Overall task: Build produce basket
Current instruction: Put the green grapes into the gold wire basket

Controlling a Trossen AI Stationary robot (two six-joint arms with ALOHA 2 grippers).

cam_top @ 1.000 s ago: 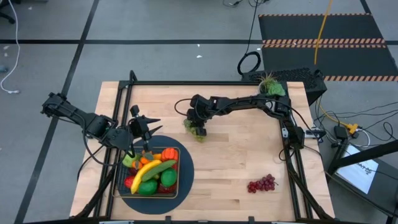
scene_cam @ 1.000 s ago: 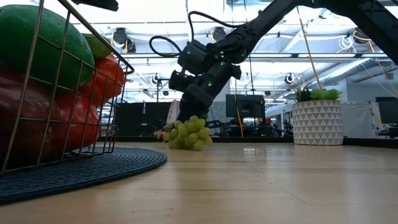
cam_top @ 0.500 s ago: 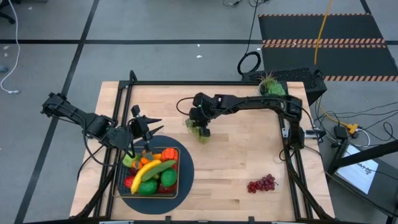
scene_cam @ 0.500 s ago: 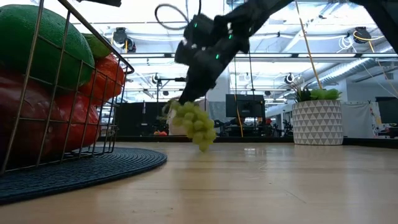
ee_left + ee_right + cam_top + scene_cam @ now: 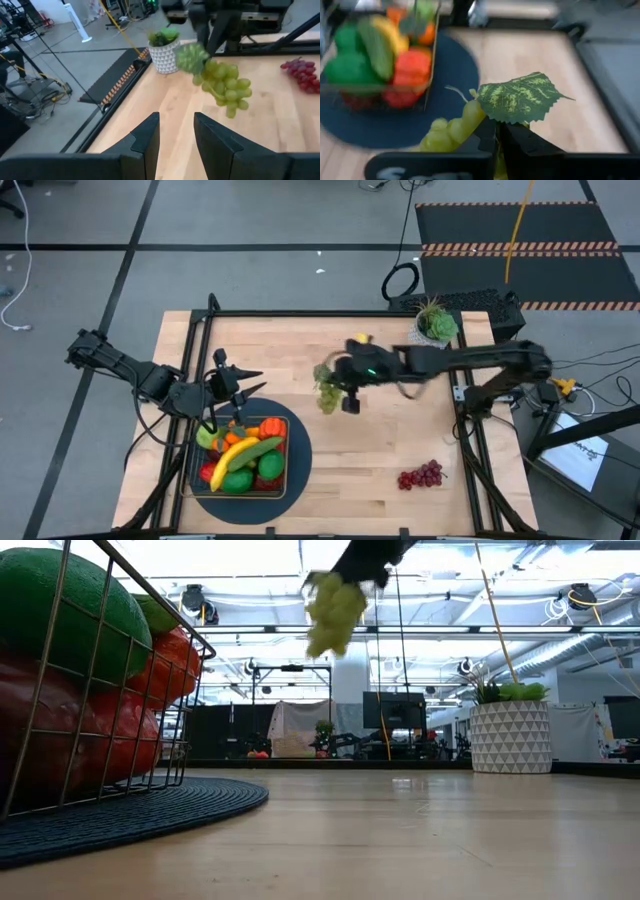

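The wire basket (image 5: 288,452) stands on a round dark mat (image 5: 296,480) at the near left, filled with produce: a banana (image 5: 233,461), a cucumber, red and green pieces. My right gripper (image 5: 333,383) is shut on a bunch of green grapes (image 5: 325,392) with a leaf (image 5: 520,97), high above mid-table. In the low view the grapes (image 5: 335,608) hang near the top edge. My left gripper (image 5: 250,380) hovers open over the basket's far edge, nothing between its fingers (image 5: 150,137). The grapes (image 5: 226,86) hang ahead of it. My right gripper pinches the top of the bunch, right under the leaf (image 5: 487,119), between its two shut fingers. The fingers come slanting down from the table's right side. The bunch hangs below them (image 5: 227,97), clear of the table.
A bunch of purple grapes (image 5: 421,475) lies on the table at the near right. A potted plant (image 5: 437,323) stands at the far right corner. A small yellow thing (image 5: 360,338) shows on the right arm's wrist. Bare wood lies between the mat and the purple grapes.
My right gripper has risen steeply from the table with the green grapes. They lay on the wood a second ago and now hang well clear of it. The arm has also drawn back a little toward the table's right edge.
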